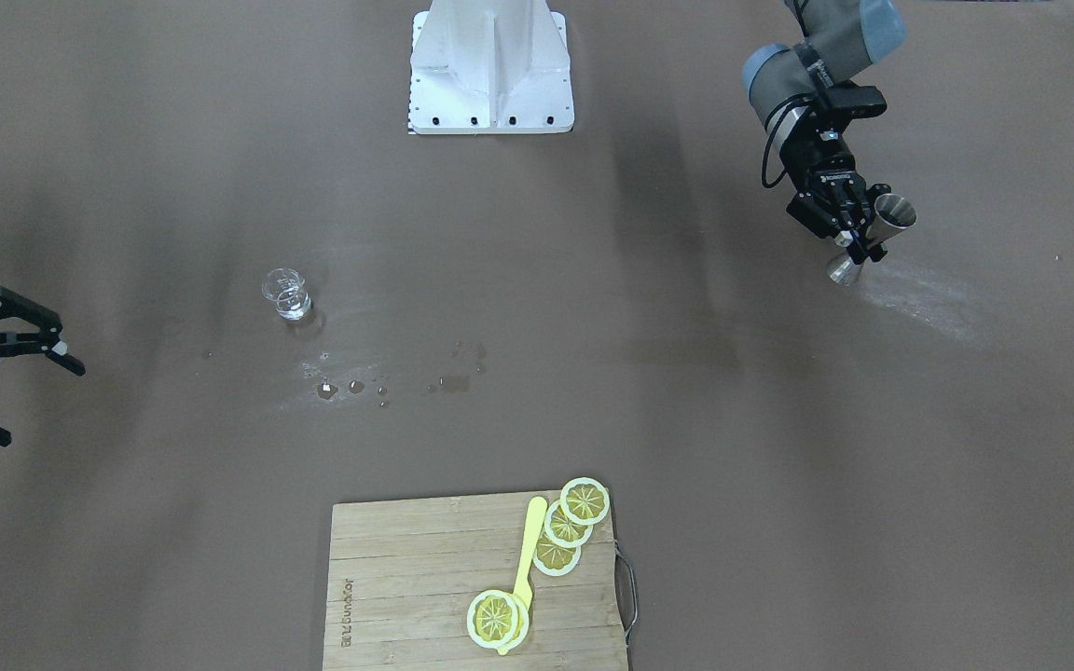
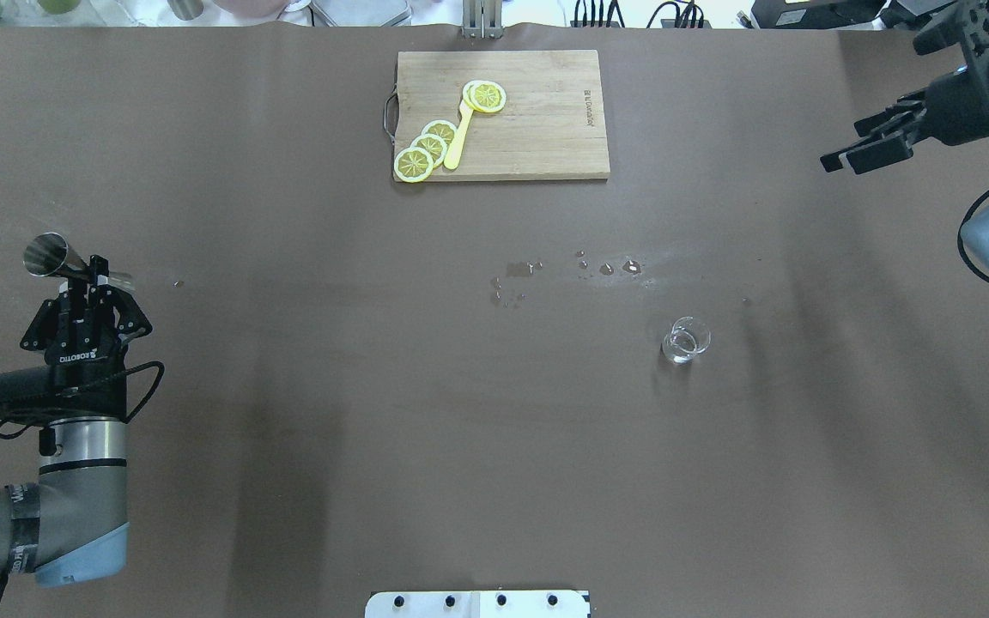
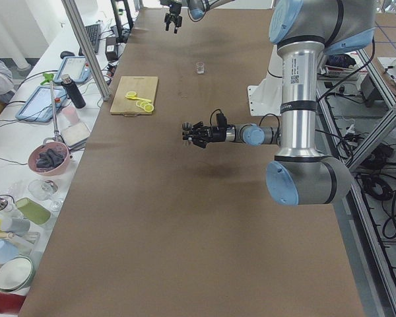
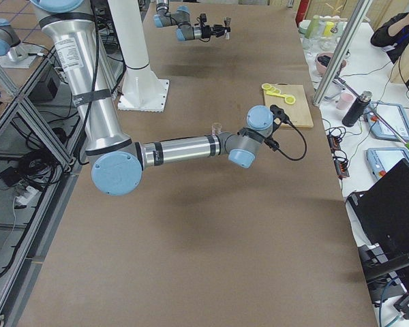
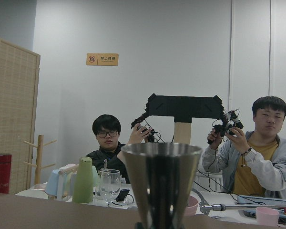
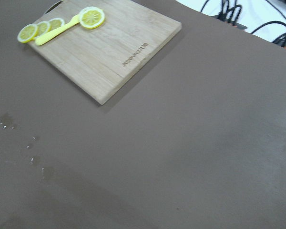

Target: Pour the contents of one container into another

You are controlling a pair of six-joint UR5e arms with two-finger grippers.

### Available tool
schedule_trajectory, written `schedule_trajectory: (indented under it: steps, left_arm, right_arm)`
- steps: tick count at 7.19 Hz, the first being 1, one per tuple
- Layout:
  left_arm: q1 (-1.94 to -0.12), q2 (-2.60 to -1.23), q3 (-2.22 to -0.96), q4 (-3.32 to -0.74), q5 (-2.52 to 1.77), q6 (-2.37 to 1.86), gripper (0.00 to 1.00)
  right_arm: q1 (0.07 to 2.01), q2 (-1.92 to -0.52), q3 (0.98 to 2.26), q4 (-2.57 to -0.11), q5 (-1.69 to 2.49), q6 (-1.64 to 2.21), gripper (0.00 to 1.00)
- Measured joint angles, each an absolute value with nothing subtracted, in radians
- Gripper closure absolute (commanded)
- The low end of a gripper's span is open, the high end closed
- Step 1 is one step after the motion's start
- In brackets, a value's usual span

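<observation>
The small clear glass cup (image 2: 685,339) stands upright on the brown counter (image 2: 374,412). It is in the counter's right half, about midway between the near and far edges. Its mouth is up, its long axis vertical, and a little clear liquid sits inside. It looks light, rigid, smooth and breakable, so the safest hold is probably from the side, around the wall below the flared rim. The right fingers (image 2: 872,153) are spread wide and empty, well apart from it, toward the far right corner. The left fingers (image 2: 93,276) clamp the waist of the silver-grey hourglass-shaped metal jigger (image 2: 46,256) above the left end. The left wrist view shows it upright, mouth up.
</observation>
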State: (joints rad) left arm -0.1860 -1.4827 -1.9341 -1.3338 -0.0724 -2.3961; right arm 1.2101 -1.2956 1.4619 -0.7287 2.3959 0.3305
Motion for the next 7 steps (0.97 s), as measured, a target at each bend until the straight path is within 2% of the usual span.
schedule_trajectory:
  steps: [2, 4, 7]
  left_arm:
    - [-0.166, -1.488, -1.929, -1.293, -0.116, -2.424, 1.00]
    - [-0.130, -1.486, -1.891, -1.286, -0.142, -2.429, 1.00]
    - [-0.098, -1.489, -1.809, -1.285, -0.151, -2.430, 1.00]
  right_arm:
    - [1.263, -1.302, 1.539, -1.047, 2.277, 0.333, 0.00]
    - [1.317, -1.293, 1.562, -1.307, 2.209, 0.332, 0.00]
    - [1.418, -1.320, 1.579, -1.522, 2.249, 0.330, 0.00]
